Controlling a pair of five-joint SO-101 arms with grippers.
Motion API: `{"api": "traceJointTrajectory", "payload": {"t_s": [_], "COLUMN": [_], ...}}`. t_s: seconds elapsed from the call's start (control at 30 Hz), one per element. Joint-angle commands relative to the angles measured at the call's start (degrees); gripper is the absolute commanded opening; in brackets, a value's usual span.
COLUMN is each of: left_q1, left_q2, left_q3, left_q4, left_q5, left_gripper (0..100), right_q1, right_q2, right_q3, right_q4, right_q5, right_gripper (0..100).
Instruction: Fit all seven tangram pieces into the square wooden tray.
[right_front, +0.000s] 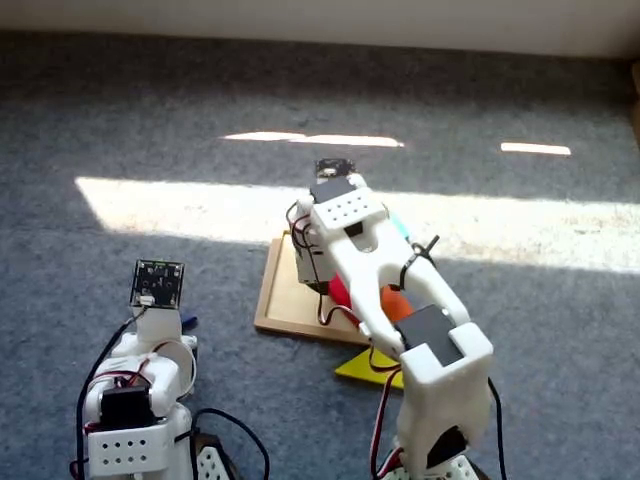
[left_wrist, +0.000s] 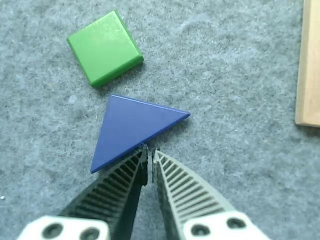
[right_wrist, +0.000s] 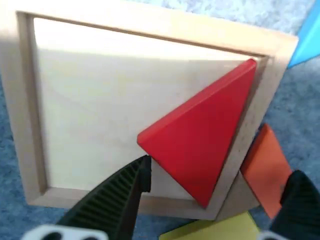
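The square wooden tray (right_wrist: 30, 115) lies under my right gripper (right_wrist: 220, 172), which is open. A red triangle (right_wrist: 200, 140) sits between its fingers, tilted, with one side resting on the tray's rim and one corner inside. An orange piece (right_wrist: 265, 170), a yellow piece (right_wrist: 215, 230) and a light blue piece (right_wrist: 310, 40) lie on the carpet just outside that rim. My left gripper (left_wrist: 149, 150) is shut, its tips touching the long edge of a blue triangle (left_wrist: 132, 127). A green square (left_wrist: 105, 47) lies just beyond the blue triangle.
Everything rests on grey carpet. In the high view the tray (right_front: 285, 300) is at the centre with the right arm (right_front: 380, 260) stretched over it, and the left arm (right_front: 140, 400) stands at the lower left. The tray's edge (left_wrist: 310, 65) is some way from the blue triangle.
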Motion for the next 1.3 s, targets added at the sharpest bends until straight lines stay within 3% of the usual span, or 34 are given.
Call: {"api": "traceJointTrajectory", "payload": {"t_s": [0.0,0.93,1.27], "left_q1": [-0.75,-0.75,-0.75], "left_q2": [-2.33,-2.33,-2.33], "left_q3": [1.10,1.10,1.10], "left_q4": [0.44,0.44,0.44], "left_q5": [-0.35,-0.35,-0.35], "left_gripper": [4,4,4], "right_q1": [-0.31,15.96,16.66], "right_q2": [-1.36,-1.63,-17.54], "right_q3": [-0.92,-0.92,3.21], "right_q4": [1.10,1.27,0.75], "right_q5": [3.16,3.78,10.46], "right_gripper": [38.6,38.6,38.6]}}
